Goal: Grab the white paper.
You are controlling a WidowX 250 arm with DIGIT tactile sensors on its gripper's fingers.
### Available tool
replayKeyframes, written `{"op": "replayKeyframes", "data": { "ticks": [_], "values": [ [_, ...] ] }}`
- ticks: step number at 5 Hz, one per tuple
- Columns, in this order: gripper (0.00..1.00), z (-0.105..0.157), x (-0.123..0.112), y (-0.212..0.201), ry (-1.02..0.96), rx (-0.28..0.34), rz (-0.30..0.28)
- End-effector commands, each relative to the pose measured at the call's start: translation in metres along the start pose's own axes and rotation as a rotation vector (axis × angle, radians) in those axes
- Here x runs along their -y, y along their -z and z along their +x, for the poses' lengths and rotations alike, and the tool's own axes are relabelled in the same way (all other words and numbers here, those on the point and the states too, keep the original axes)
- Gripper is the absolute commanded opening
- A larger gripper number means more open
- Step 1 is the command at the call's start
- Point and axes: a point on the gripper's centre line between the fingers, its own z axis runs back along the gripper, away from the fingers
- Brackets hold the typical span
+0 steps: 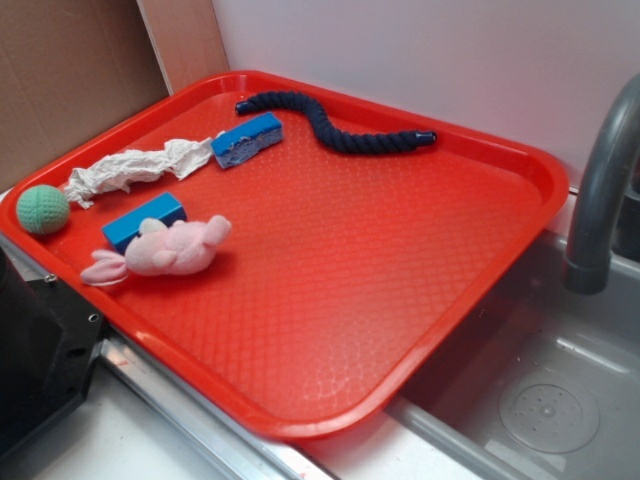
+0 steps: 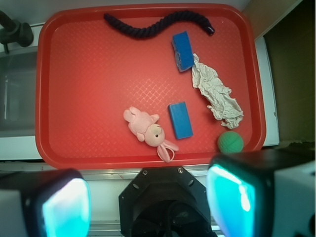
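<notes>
We are seeing our gripper [image 2: 148,202] only from the wrist camera, where its two fingers [image 2: 64,207] are standing wide apart with nothing between them, hanging above the near edge of the red tray [image 2: 89,74] and clear of everything on it. The white paper [image 2: 216,94] is lying crumpled and flat on the tray's right side in that view, well away from the fingers. Its long axis is running diagonally: one narrow end is touching a corner of the far blue sponge [image 2: 183,51], and the wider, ragged end is pointing toward the green ball [image 2: 230,142], stopping just short of it. In the exterior view the paper [image 1: 135,168] is stretching between that sponge [image 1: 247,139] and the ball [image 1: 42,209] along the tray's back-left rim. A second blue sponge [image 2: 180,120] is lying beside a pink plush toy [image 2: 146,129], and a dark rope [image 2: 158,25] is curving along the far edge.
</notes>
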Motion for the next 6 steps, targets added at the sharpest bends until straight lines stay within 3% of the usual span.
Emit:
{"op": "replayKeyframes", "data": {
  "ticks": [1,2,3,4,5,6],
  "values": [
    [1.00,0.000,0.000,0.000,0.000,0.000,0.000],
    [1.00,0.019,-0.026,0.052,0.162,-0.066,-0.031],
    [1.00,0.034,-0.051,0.093,0.213,-0.056,-0.060],
    [1.00,0.050,-0.077,0.120,0.148,-0.069,-0.041],
    [1.00,0.056,-0.105,0.146,0.002,-0.086,0.010],
    [1.00,0.055,-0.130,0.168,-0.064,-0.080,0.107]
  ]
}}
